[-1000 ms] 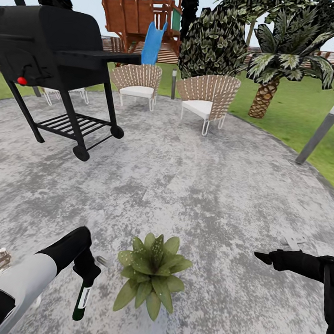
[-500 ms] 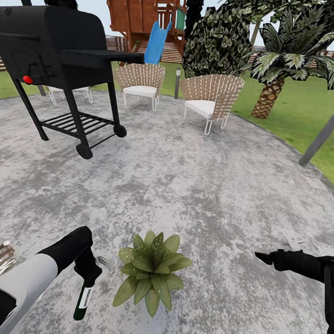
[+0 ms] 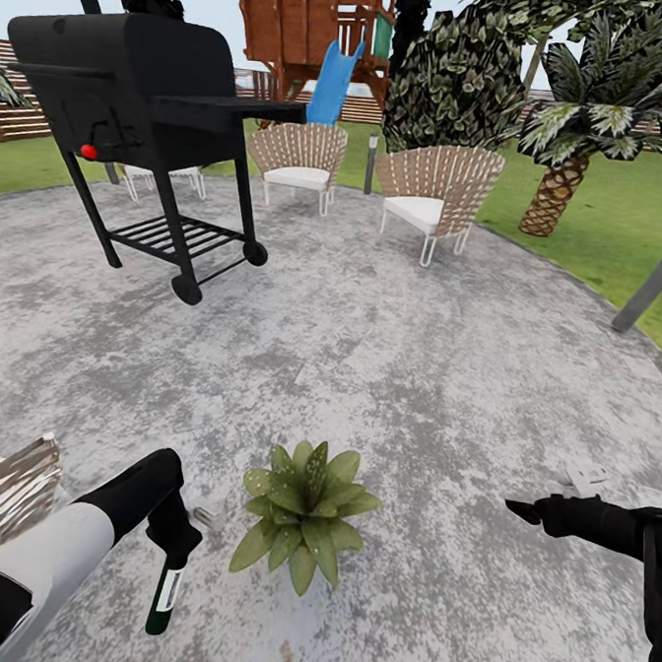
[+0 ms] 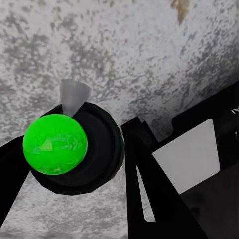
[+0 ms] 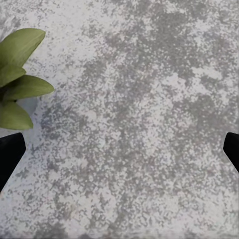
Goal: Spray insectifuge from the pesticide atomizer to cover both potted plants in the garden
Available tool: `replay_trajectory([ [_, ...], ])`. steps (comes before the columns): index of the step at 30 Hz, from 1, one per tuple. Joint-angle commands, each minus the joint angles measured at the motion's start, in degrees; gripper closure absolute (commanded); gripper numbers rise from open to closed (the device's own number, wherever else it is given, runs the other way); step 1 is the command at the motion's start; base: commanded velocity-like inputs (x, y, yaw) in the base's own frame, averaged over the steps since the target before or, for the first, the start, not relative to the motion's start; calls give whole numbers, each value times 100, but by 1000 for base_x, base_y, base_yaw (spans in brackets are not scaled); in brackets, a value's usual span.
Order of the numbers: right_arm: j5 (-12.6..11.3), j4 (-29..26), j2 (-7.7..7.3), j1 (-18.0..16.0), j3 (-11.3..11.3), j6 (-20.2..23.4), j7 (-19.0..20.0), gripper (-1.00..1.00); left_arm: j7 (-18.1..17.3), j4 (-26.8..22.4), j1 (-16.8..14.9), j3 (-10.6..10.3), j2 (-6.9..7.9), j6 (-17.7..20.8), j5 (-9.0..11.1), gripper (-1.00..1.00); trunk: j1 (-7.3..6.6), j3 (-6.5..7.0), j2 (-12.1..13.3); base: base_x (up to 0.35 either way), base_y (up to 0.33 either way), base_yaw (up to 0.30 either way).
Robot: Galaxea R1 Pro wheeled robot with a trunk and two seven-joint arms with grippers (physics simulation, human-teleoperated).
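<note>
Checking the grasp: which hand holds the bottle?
The left hand, shut on the pesticide atomizer beside the potted plant; the right hand is open.

The camera has turned a little to the left, so the whole picture has slid right. More of the woven chair [image 3: 9, 491] now shows beside the left arm, and the black grill [image 3: 140, 91] sits further right.

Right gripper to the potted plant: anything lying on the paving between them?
Nothing. In the head view only bare grey paving separates the right gripper from the potted plant. The right wrist view shows the same bare stretch beside the plant's leaves.
</note>
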Motion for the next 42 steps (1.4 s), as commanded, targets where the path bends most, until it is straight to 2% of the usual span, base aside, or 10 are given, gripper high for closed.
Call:
replay_trajectory([
  [1,48,-8,-2,-6,-6,40,60,-100,-58,-11,-2,-13,8,29,-50,100,-1,-5,-2,-16,-4,3],
  [9,47,-10,-8,-6,-6,-49,57,-100,-58,-9,-2,-11,7,29,-47,100,-1,-23,-2,-3,-14,83],
  [19,36,-3,-9,-6,-9,-217,80,-100,-58,-16,-2,-35,-2,29,-45,100,-1,-60,-2,0,-188,149],
  [33,27,-2,-9,-6,-12,-213,85,-100,-58,-17,-2,-37,-11,29,-36,100,-1,-65,-2,0,-14,14],
  [42,25,-2,-9,-6,-10,-223,83,-100,-58,-11,-2,-23,-4,29,-40,100,-1,-102,-2,0,0,150],
])
